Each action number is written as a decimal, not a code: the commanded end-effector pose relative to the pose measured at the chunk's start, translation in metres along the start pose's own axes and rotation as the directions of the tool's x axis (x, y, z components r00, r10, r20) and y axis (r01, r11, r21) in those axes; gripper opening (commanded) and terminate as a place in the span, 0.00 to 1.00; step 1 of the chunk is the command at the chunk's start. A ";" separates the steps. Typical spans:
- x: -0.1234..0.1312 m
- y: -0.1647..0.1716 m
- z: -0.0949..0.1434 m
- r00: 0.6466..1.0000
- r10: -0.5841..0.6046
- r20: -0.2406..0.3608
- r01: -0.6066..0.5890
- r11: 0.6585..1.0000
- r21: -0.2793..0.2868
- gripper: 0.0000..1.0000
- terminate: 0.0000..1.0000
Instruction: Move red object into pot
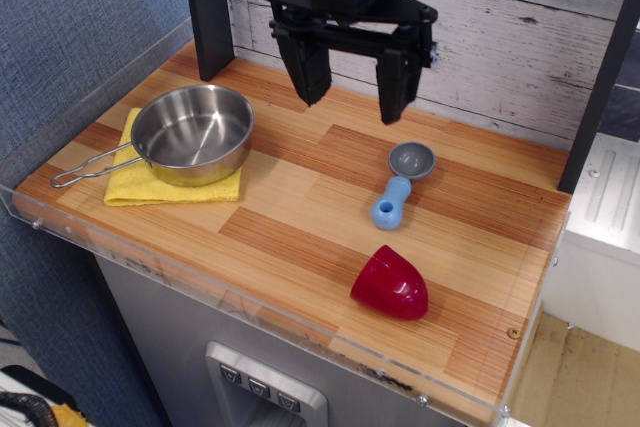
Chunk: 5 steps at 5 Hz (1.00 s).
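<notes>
The red object (390,283) is a glossy dark-red dome lying on its side near the front right of the wooden table. The pot (192,133) is a shiny steel pan with a wire handle, standing empty at the left on a yellow cloth (150,185). My gripper (353,99) hangs open and empty above the back middle of the table, between the pot and the scoop. It is well behind and above the red object.
A blue-and-grey scoop (402,183) lies between the gripper and the red object. A black post (208,9) stands at the back left, another at the right edge (600,77). A clear acrylic rim (250,312) runs along the table's front edge.
</notes>
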State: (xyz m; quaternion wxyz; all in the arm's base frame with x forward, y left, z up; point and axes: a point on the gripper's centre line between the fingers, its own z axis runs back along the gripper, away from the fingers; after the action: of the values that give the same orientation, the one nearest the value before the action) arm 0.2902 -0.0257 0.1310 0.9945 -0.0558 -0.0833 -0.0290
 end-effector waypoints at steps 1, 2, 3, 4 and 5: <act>-0.020 -0.016 -0.005 0.998 -0.066 0.016 0.067 0.997 -0.032 1.00 0.00; -0.035 -0.019 -0.014 0.997 -0.072 0.006 0.072 0.996 -0.048 1.00 0.00; -0.047 -0.025 -0.023 0.995 -0.099 -0.021 0.098 0.995 -0.035 1.00 0.00; -0.056 -0.032 -0.026 0.993 -0.117 -0.033 0.116 0.993 -0.023 1.00 0.00; -0.063 -0.038 -0.030 0.990 -0.134 -0.042 0.133 0.991 -0.010 1.00 0.00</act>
State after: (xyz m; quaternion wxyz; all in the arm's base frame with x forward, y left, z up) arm 0.2274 -0.0657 0.0834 0.9933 -0.0506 -0.0413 -0.0956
